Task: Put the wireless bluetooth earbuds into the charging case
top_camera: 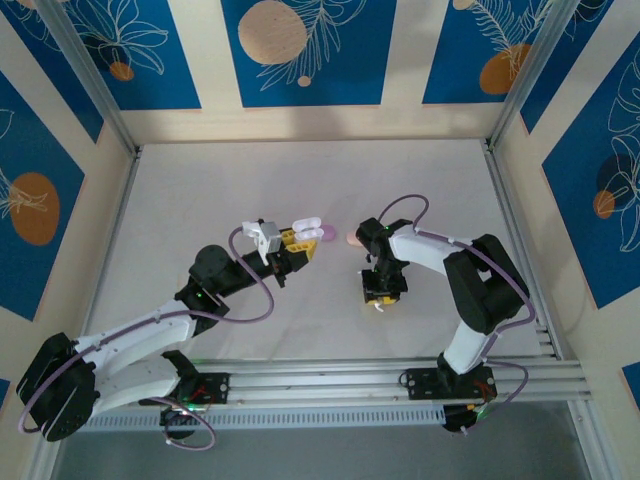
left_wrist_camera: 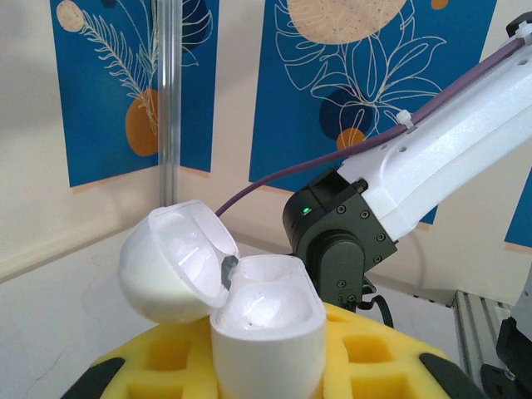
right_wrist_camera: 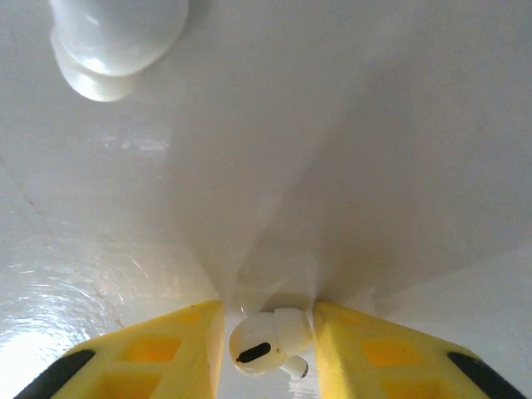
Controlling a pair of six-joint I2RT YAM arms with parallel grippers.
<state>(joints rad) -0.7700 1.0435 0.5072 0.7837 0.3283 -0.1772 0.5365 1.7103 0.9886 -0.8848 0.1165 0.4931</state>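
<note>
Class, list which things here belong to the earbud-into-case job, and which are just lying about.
Job in hand:
white earbud
open white charging case

Lying about for now:
purple rounded item
peach rounded item

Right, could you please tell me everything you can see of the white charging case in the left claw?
The white charging case is a smooth, glossy, pebble-shaped plastic shell, upright and open. Its rounded lid is swung back to one side on a small dark hinge, with moulded hollows inside; whether anything sits in the base's well is unclear. The left claw is shut on the base, yellow fingers on either side.
</note>
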